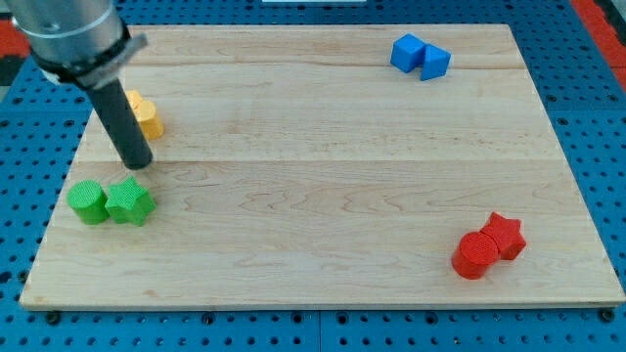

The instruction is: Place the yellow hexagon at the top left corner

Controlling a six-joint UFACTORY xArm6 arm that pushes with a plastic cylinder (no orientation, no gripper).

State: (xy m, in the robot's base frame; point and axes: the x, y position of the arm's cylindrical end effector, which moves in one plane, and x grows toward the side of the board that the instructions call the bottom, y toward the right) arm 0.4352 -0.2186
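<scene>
The yellow hexagon lies near the board's left edge, partly hidden behind the rod; its exact shape is hard to make out. My tip rests on the board just below and slightly left of the yellow hexagon, close to it. A green star-shaped block and a green cylinder sit side by side just below my tip.
Two blue blocks touch each other near the view's top right. A red cylinder and a red star-shaped block touch at the bottom right. The wooden board lies on a blue pegboard.
</scene>
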